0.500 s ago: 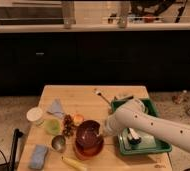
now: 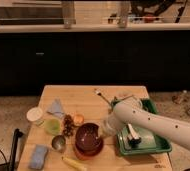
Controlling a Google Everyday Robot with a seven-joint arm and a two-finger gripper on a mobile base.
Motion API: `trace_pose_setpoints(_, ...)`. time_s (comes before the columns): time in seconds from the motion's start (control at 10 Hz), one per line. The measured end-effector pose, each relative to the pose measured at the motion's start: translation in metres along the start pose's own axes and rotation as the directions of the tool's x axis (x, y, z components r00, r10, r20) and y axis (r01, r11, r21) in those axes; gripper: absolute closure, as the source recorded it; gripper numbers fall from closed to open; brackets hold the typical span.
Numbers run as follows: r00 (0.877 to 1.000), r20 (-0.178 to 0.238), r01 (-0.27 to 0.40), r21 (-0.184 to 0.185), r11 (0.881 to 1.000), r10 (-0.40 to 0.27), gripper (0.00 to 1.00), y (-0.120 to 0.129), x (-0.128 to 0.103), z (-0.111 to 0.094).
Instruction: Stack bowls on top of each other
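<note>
The dark maroon bowl [image 2: 88, 137] sits inside the wider orange-brown bowl [image 2: 83, 154], whose rim shows just under it, near the front edge of the wooden table [image 2: 83, 97]. My white arm reaches in from the right. My gripper [image 2: 104, 131] is at the right rim of the maroon bowl, touching it or very close to it.
A green tray [image 2: 155, 146] with white items lies right of the bowls, under my arm. Left of the bowls are a metal cup [image 2: 59, 143], a green cup [image 2: 52, 126], a white tub [image 2: 35, 115], a blue cloth [image 2: 55, 107] and a blue sponge [image 2: 38, 156]. A yellow item [image 2: 74, 163] lies at the front edge.
</note>
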Motion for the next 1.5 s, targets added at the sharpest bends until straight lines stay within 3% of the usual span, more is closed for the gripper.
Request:
trace_pose_setpoints(0.3, 0.999, 0.003, 0.033, 0.005, 0.999, -0.033, 0.95, 0.0004, 0.0015, 0.0015)
trace_pose_setpoints(1.0, 0.999, 0.005, 0.046, -0.001, 0.999, -0.046, 0.26, 0.0007, 0.0061, -0.0016)
trace_pose_setpoints(1.1, 0.999, 0.007, 0.049, -0.001, 0.999, -0.049, 0.21, -0.0003, 0.0065, -0.0008)
trace_pose_setpoints(1.5, 0.999, 0.005, 0.046, 0.001, 0.999, -0.046, 0.2, 0.0025, 0.0033, 0.0008)
